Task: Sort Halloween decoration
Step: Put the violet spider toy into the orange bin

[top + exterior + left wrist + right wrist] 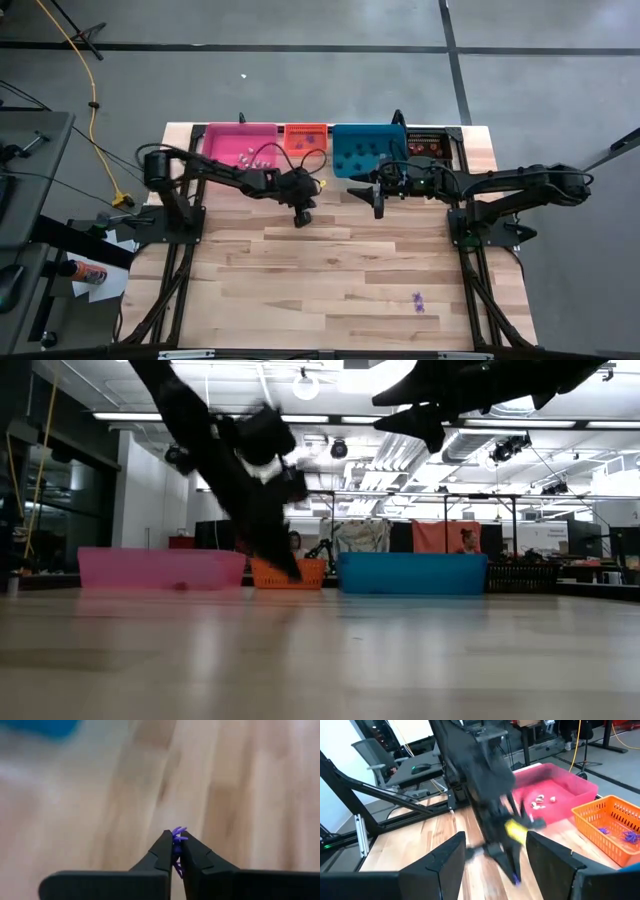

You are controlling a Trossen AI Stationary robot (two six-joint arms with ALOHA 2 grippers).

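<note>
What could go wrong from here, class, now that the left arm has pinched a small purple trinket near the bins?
1. The left end effector grips the purple trinket only at its fingertips; it might slip out on the way.
2. The orange bin is narrow between the pink bin and blue bin; a drop could miss.
3. The open right end effector hovers close; the arms could collide.

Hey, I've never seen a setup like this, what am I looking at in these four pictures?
Two dark robot arms work at a wooden table. One picture looks straight down, one looks level across the tabletop, and two come from cameras on the arms' wrists. Along the far edge stand a pink bin, an orange bin, a blue bin and a black bin. The left gripper is shut on a tiny purple trinket. The right gripper hangs open near the blue bin. Another purple trinket lies on the table's near part.
</note>
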